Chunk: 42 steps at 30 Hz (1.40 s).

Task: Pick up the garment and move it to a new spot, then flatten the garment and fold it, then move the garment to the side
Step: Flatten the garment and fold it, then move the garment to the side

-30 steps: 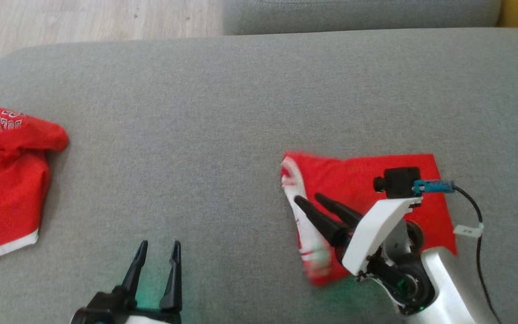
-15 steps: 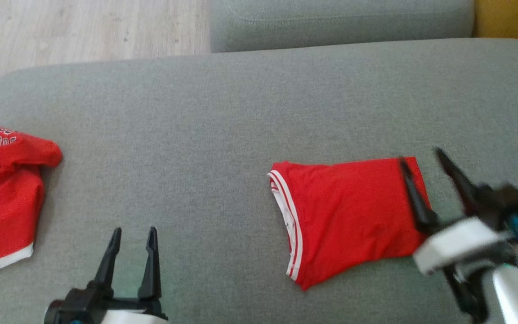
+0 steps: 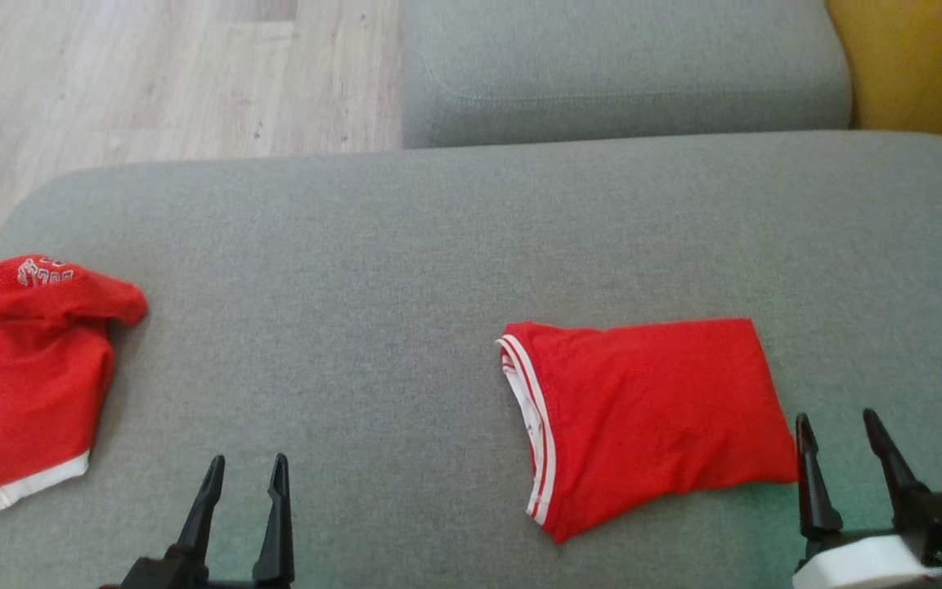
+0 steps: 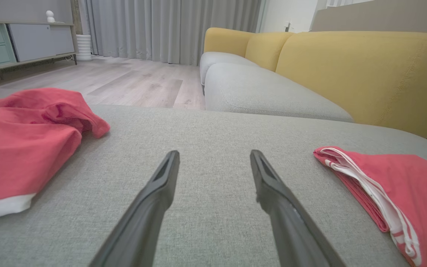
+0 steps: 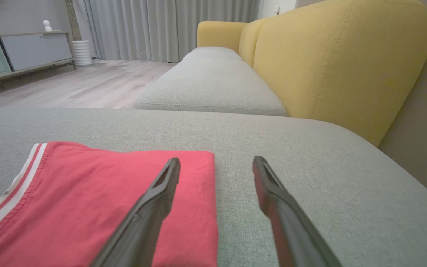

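So the folded red garment [image 3: 651, 417] is lying flat on the grey sofa cushion [image 3: 405, 245], over on the right side, with its white-striped hem pointing left. The right gripper [image 3: 836, 417] is hovering just beside its near right corner, fingers spread wide and gripping nothing. The left gripper [image 3: 248, 460] is sitting wide open too, empty, well apart from it. A crumpled red garment [image 3: 25, 368] is lying at the cushion's far left.
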Motion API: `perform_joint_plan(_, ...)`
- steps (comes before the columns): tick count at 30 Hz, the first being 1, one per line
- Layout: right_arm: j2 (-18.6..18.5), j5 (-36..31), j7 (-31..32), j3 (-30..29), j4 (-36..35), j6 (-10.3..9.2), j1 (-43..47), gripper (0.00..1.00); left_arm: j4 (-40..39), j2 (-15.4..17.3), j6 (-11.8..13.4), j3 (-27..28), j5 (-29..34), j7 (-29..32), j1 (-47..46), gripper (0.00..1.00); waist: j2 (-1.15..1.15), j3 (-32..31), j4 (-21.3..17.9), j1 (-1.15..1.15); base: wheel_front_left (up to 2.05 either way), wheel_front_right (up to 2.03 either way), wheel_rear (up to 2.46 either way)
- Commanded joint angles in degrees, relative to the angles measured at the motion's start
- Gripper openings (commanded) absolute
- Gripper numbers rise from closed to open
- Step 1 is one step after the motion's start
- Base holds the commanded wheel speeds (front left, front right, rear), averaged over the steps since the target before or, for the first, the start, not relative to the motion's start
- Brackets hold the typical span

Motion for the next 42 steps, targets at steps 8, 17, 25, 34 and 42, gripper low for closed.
perform_joint_plan(8,0.2,0.6,-1.0,1.6,-1.0,0.39,-0.6,1.00,-1.0,-0.2,-0.5,2.3,0.5,-0.5,-0.8,1.00,0.00,-0.7,-1.0,0.01,0.00,0.00,0.00)
perform_joint_plan(17,0.2,3.8,-1.0,2.5,0.4,0.39,-3.1,1.00,-1.0,-0.2,-0.7,2.5,0.3,-0.5,-1.0,1.00,0.00,0.0,-1.9,0.01,0.00,0.00,0.00)
perform_joint_plan(25,-1.9,11.7,15.8,3.8,-2.3,0.39,-13.7,1.00,-0.7,-0.2,-0.8,1.8,-0.3,-0.5,-1.6,1.00,0.00,2.3,-3.0,0.01,0.00,0.00,0.00)
perform_joint_plan(34,-3.5,15.5,36.7,3.9,4.2,0.39,-20.0,1.00,0.1,-0.2,-0.9,0.6,0.0,-0.5,-4.3,1.00,0.00,4.9,-2.0,0.01,0.00,0.00,0.00)
perform_joint_plan(42,-2.1,17.1,40.8,4.5,15.8,0.39,-25.8,1.00,0.6,-0.2,-0.9,-0.7,0.1,-0.5,-6.3,1.00,0.00,6.8,-0.6,0.01,0.00,0.00,0.00)
